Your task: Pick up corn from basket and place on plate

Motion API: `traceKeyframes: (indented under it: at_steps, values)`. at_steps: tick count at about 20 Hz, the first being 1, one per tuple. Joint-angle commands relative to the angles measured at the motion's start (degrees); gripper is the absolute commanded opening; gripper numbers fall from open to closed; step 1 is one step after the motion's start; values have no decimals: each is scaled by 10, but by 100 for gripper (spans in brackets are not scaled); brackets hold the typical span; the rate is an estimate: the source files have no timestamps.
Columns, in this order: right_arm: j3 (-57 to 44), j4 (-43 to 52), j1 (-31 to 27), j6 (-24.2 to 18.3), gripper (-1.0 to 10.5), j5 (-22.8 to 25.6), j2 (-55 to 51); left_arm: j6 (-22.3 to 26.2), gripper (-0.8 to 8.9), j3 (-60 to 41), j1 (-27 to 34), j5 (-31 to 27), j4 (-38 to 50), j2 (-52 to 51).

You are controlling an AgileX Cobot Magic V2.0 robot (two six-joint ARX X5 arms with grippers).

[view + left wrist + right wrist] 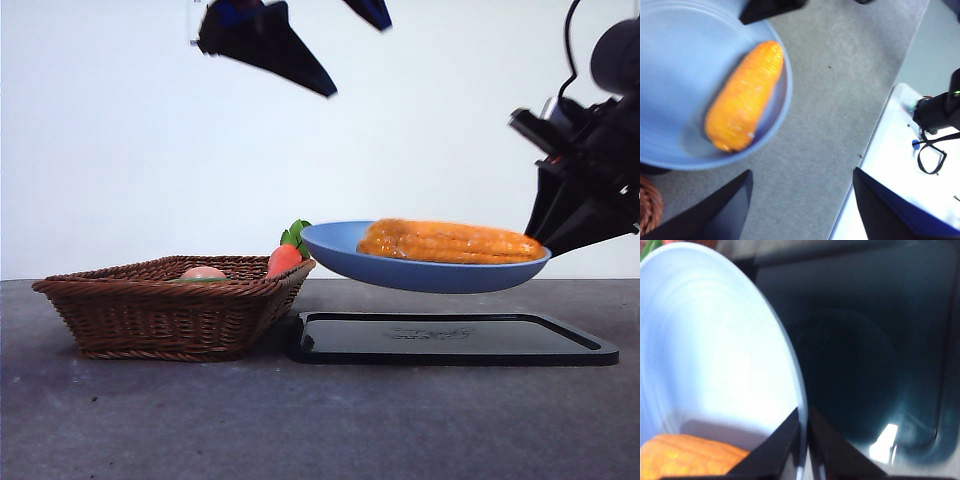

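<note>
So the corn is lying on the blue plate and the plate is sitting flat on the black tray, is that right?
Not quite. The corn does lie on the blue plate, but the plate is not on the black tray. The front view shows it held in the air above the tray, with clear space between them. The right end effector is clamped on the plate's rim.

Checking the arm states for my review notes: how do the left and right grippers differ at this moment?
The left gripper hangs high over the table with open jaws, holding nothing; the right gripper is shut on the rim of the plate, holding it in the air above the black tray with the corn on it. Both have black jaws.
</note>
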Motion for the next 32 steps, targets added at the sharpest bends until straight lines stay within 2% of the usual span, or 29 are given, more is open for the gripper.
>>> traceKeyframes:
  at_steps: [1, 7, 17, 19, 22, 25, 27, 30, 32]
  values:
    - [52, -5, -4, -5, 1, -2, 50, -2, 326, 13, -3, 1, -8, -10]
    - [162, -31, -15, -6, 1, 17, 170, -12, 326, 13, -3, 1, -11, -49]
    - [172, -42, -16, -21, 2, 32, 217, -16, 326, 13, -3, 1, -9, -53]
    - [172, -46, -14, -21, 49, 31, 217, -16, 326, 13, -3, 1, -9, -53]
    - [172, -64, -12, -37, 192, 27, 217, -14, 326, 13, -3, 1, -8, -53]
    - [172, -80, -14, -49, 205, 34, 197, -14, 326, 13, -1, 0, -9, -53]
    - [172, -86, -19, -51, 205, 63, 160, -14, 326, 13, 2, 0, -9, -53]
    - [172, -110, -21, -63, 205, 107, 84, -14, 326, 13, 2, 0, -8, -53]
    - [172, -140, -20, -76, 205, 105, 23, -11, 326, 13, 5, -3, -7, -53]
